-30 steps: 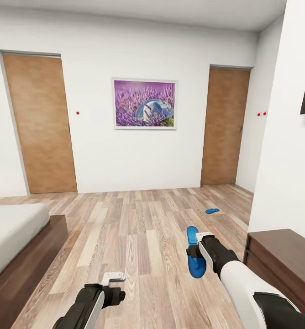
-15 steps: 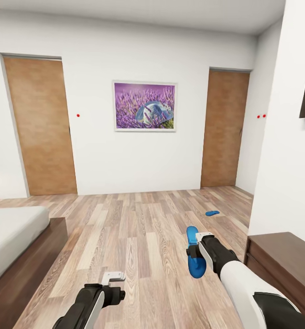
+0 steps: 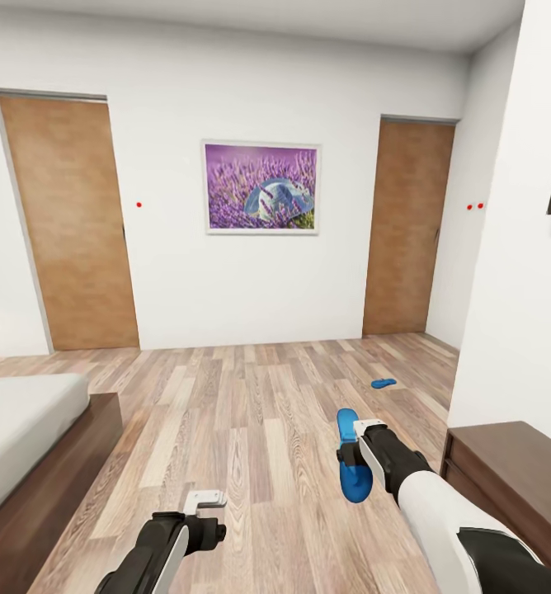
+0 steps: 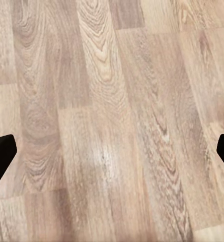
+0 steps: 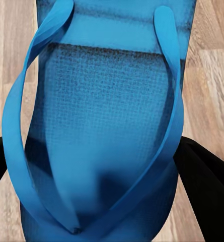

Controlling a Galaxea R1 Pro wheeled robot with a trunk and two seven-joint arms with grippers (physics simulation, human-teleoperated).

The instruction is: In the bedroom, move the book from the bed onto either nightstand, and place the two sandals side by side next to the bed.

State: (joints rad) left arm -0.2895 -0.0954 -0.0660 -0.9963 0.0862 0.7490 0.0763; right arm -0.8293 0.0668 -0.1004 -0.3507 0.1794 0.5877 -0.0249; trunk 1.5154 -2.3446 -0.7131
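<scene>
Head view: right gripper (image 3: 347, 462) pinches a blue sandal (image 3: 350, 466) above the floor (image 3: 251, 429), a second sandal (image 3: 383, 382) lies by the far right wall, and the bed (image 3: 28, 421) sits at left. Left wrist view: left gripper (image 4: 112, 151) fingers (image 4: 0, 156) spread over bare planks. Right wrist view: the sandal (image 5: 101, 131) sits clamped between dark fingers (image 5: 205, 181).

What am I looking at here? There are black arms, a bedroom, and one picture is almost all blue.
This is a simulated two-armed robot. The wide picture comes from a camera on its head, looking over both arms into a bedroom. Its right gripper is shut on a blue sandal; the blue close-up is that same sandal, seen from a camera near that gripper. The left gripper is open and holds nothing; its camera looks down at the wooden floor. A second sandal lies on the floor farther off. The bed is at the left.
</scene>
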